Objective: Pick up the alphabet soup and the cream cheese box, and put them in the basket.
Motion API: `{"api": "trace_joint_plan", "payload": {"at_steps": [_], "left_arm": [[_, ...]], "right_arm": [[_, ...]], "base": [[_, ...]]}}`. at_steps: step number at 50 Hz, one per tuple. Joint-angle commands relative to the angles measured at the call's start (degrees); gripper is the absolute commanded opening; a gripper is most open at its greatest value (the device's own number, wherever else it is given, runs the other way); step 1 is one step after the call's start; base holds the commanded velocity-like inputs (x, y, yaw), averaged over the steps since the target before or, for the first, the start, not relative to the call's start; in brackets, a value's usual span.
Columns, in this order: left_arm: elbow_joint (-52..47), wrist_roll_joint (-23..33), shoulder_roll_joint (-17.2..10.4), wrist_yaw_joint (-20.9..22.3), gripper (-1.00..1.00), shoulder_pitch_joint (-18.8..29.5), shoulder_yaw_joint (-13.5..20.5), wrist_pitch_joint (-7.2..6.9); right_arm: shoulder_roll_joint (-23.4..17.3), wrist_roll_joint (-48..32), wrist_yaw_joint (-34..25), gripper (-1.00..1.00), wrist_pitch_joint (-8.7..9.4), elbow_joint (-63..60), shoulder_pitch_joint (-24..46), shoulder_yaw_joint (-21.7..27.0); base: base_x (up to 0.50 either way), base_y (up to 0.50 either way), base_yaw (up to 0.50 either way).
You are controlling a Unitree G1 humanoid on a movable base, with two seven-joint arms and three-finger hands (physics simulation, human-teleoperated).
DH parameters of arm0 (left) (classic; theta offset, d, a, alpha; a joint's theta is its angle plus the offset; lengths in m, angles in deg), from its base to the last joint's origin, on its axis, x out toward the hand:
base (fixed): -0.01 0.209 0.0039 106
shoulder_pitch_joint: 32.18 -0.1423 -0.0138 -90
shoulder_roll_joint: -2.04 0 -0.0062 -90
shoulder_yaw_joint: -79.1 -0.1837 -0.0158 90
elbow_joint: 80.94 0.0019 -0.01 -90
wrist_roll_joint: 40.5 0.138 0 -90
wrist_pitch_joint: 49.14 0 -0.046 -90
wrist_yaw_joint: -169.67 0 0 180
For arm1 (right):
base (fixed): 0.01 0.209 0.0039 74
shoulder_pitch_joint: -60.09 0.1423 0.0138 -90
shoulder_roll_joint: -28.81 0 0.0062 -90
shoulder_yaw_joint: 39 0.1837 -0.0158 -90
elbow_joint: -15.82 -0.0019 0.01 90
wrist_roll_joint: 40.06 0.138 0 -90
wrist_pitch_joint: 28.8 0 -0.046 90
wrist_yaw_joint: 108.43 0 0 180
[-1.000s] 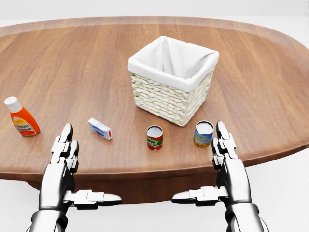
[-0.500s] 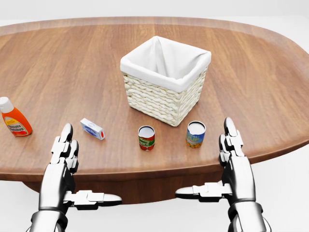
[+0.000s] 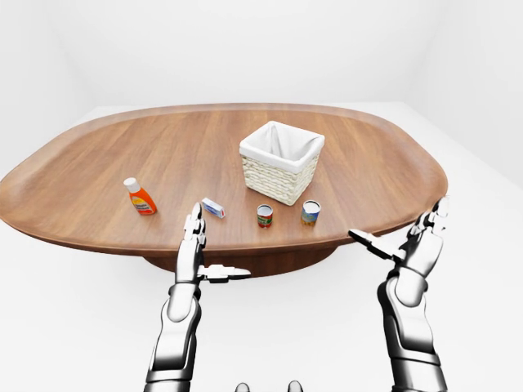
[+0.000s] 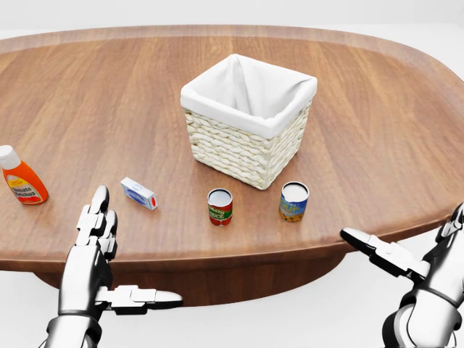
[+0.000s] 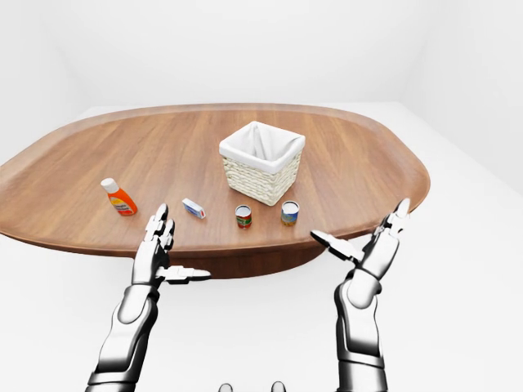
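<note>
The alphabet soup (image 4: 293,201), a can with a blue and yellow label, stands upright on the wooden table (image 4: 101,94), just below the wicker basket (image 4: 239,154) with its white liner. The cream cheese box (image 4: 138,193), small and white-blue with a red end, lies flat at lower left. My left hand (image 4: 138,246) hovers open at the table's near edge, below that box. My right hand (image 4: 402,223) is open off the table's lower right edge, thumb pointing toward the cans. Neither hand touches anything.
A red-and-green can (image 4: 220,206) stands left of the soup can. An orange sauce bottle (image 4: 22,181) sits at the far left. The table's rounded edge runs behind both hands, and white floor surrounds the table.
The whole picture first shifted, so the table things slid left as the camera moved. Since then my right hand has swung out to the right and turned sideways. The left hand is unmoved.
</note>
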Motion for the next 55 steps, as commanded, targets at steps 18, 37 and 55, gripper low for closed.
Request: {"api": "trace_joint_plan", "payload": {"at_steps": [18, 37, 55], "left_arm": [[-1.6, -1.0, 0.2, 0.3, 1.00, -1.1, -0.1, -2.01], [-0.7, -0.6, 0.1, 0.1, 1.00, -0.9, 0.0, -1.52], [0.2, -0.4, 0.0, 0.3, 1.00, -0.7, 0.0, -1.60]], "right_arm": [[0.4, -2.2, 4.3, 1.00, 2.50, -11.7, -5.4, 10.1], [0.3, -3.5, 4.3, 1.00, 2.24, -10.7, -5.0, 10.0], [0.5, -3.2, 4.3, 1.00, 0.01, -12.4, -6.6, 9.6]], "base": [[0.00, 0.00, 0.00], [0.00, 0.00, 0.00], [0.02, 0.00, 0.00]]}}
